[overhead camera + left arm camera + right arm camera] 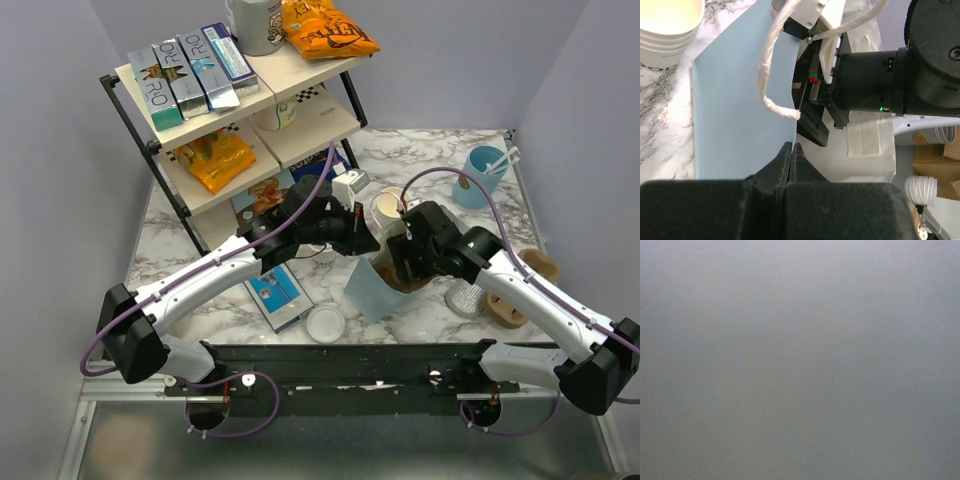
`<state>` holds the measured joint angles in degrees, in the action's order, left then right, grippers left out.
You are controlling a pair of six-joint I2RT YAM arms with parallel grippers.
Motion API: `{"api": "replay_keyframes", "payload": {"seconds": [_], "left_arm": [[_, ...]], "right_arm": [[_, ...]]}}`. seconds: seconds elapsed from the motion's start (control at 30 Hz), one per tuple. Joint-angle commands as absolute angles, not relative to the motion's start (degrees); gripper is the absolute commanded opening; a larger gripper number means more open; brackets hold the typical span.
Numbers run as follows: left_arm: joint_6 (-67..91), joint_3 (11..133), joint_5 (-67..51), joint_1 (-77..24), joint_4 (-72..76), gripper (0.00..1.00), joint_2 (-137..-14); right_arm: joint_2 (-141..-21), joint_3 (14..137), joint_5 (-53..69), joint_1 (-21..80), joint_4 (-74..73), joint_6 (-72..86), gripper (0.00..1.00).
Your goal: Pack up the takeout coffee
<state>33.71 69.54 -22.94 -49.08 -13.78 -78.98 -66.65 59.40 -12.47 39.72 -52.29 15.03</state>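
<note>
The left gripper (791, 159) is fully closed, its two black fingers pressed together on the top edge of a light blue paper bag (372, 292). The pinch is on the bag's near rim, and the blue outer wall runs off to the gripper's left. One of the bag's twisted white paper handles (771, 75) loops just ahead of the fingertips. The bag's white inside lies to the gripper's right.

The right gripper (408, 258) points down into the open mouth of the bag, just across the rim from the left gripper. Its black body fills the opening in the left wrist view. Its fingers are hidden behind that body and the bag wall, but they stand wide apart; I cannot tell whether they hold anything. The right wrist camera gives only a flat grey blur.

The takeout coffee does not show clearly in any view. A tan patch sits in the bag's mouth directly under the right gripper, but I cannot tell whether that is the cup.

A stack of lidless paper cups (388, 210) stands just beyond both grippers, beside the bag. A loose white lid (325, 322) lies on the marble table (200, 300) on the near side of the left gripper, close to the bag's corner.
</note>
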Motion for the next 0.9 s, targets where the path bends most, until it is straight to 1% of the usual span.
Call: {"api": "replay_keyframes", "payload": {"seconds": [0.0,0.17,0.27,0.33,0.4,0.53,0.6,0.63,0.73,0.87], "left_arm": [[35.1,69.5,-25.1,-49.2,-10.3,0.00,-79.1],[35.5,69.1,-24.1,-49.2,-10.4,0.00,-78.8],[36.2,68.7,-24.2,-49.2,-10.2,0.00,-78.8],[36.6,68.6,-24.2,-49.2,-10.0,0.00,-78.7],[37.2,68.5,-23.8,-49.2,-10.0,0.00,-78.7],[38.4,68.2,-23.6,-49.2,-9.7,0.00,-78.6],[39.1,68.0,-23.6,-49.2,-9.1,0.00,-78.3],[39.4,67.9,-23.6,-49.2,-8.9,0.00,-78.1],[40.9,66.8,-25.7,-49.2,-6.3,0.00,-78.1],[41.6,66.5,-27.4,-49.2,-5.5,0.00,-79.3]], "right_arm": [[-64.3,65.6,-12.7,39.7,-56.5,13.7,0.86],[-61.1,69.8,-9.1,39.6,-55.2,13.5,0.94],[-59.4,70.0,-6.0,39.7,-54.2,14.3,0.94],[-59.2,68.5,-4.8,39.6,-54.4,15.4,0.94],[-59.2,66.6,-4.6,39.7,-54.7,17.1,0.91],[-59.2,59.7,-4.3,39.7,-53.4,20.9,0.88],[-59.4,57.8,-5.8,39.8,-52.7,23.5,0.83],[-59.4,56.6,-7.6,39.6,-51.9,24.2,0.83],[-60.3,52.4,-11.1,39.7,-47.0,26.7,0.83],[-62.5,48.2,-10.0,39.6,-38.3,27.4,0.83]]}}
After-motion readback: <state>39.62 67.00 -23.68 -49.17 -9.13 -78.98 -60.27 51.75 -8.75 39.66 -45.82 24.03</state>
